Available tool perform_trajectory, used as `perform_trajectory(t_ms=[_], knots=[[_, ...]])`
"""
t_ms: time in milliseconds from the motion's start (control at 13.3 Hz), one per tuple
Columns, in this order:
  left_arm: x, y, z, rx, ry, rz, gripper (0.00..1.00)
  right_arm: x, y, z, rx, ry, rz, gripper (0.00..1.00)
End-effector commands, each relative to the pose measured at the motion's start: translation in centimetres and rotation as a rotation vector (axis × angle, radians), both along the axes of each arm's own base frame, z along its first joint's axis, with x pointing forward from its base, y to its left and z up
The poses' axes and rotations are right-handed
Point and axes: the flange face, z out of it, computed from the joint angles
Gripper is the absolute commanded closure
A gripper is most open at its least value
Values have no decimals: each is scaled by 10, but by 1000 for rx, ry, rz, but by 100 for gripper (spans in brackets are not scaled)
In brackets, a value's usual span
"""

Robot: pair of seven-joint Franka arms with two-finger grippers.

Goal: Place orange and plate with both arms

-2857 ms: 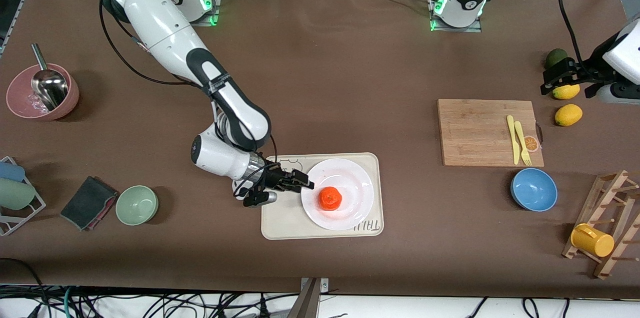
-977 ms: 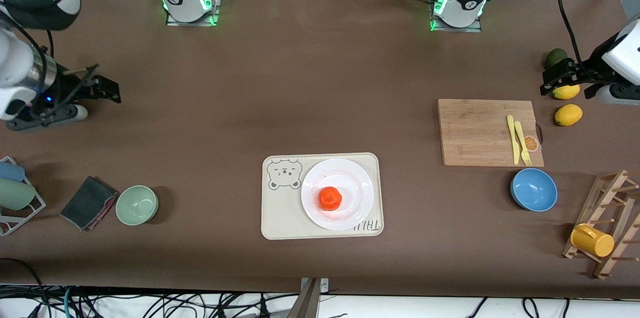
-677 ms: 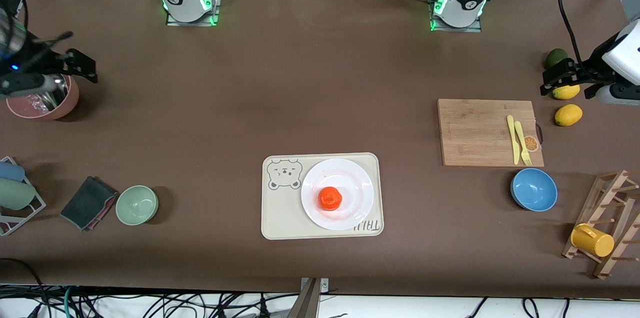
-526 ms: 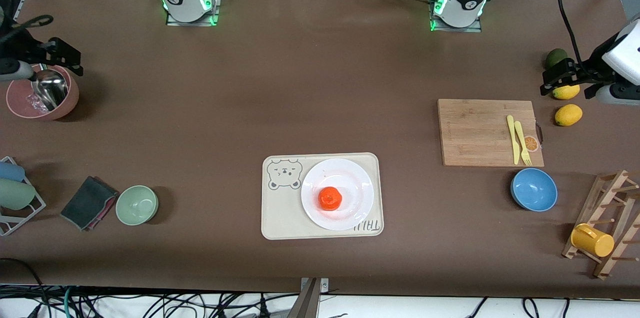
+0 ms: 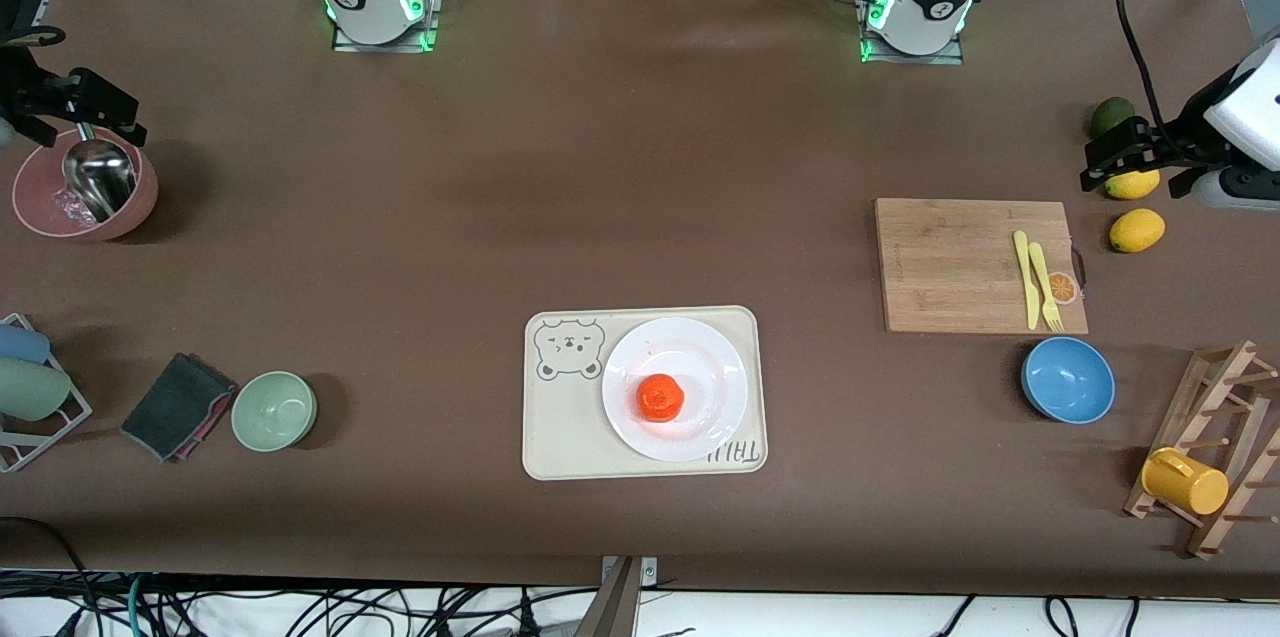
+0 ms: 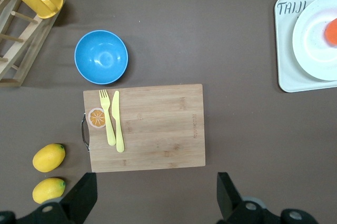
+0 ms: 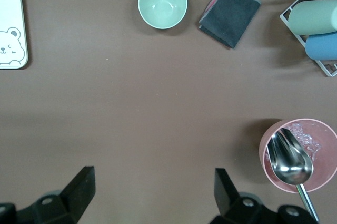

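Gone from the tray since the first earlier frame — right gripper (image 5: 75, 107) now far out at the right arm's end of the table, over the rim of the pink bowl (image 5: 85, 197) holding a steel scoop (image 5: 98, 179), fingers spread wide and empty in the right wrist view (image 7: 152, 192). Left gripper (image 5: 1135, 157) parked as before over the yellow lemons (image 5: 1137, 229) at the left arm's end, fingers likewise apart with nothing between them (image 6: 158, 195); waiting.

Small round bright orange-red fruit (image 5: 660, 397) seated on the round glossy white plate (image 5: 700, 357), slightly off centre toward the right arm's end and the front camera. Plate itself lying on the cream rectangular tray with a printed bear (image 5: 565, 437), well apart from both grippers, roughly midway between them along the table and nearer the front camera than either. Neither arm clearly closer — perhaps the left by a little.

Judged from this layout, task looks complete: orange on plate, plate set down, both arms clear. No long axis to mind on either round thing.
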Motion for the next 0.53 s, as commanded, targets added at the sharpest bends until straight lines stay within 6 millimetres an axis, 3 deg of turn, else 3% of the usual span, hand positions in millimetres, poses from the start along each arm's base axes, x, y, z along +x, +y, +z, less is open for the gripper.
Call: perform_trajectory(t_ms=[0, 451], knots=[[2, 0, 5, -18, -6, -15, 0, -5, 0, 16, 17, -20, -17, 0], [2, 0, 5, -18, -6, -15, 0, -1, -4, 13, 28, -16, -23, 0]])
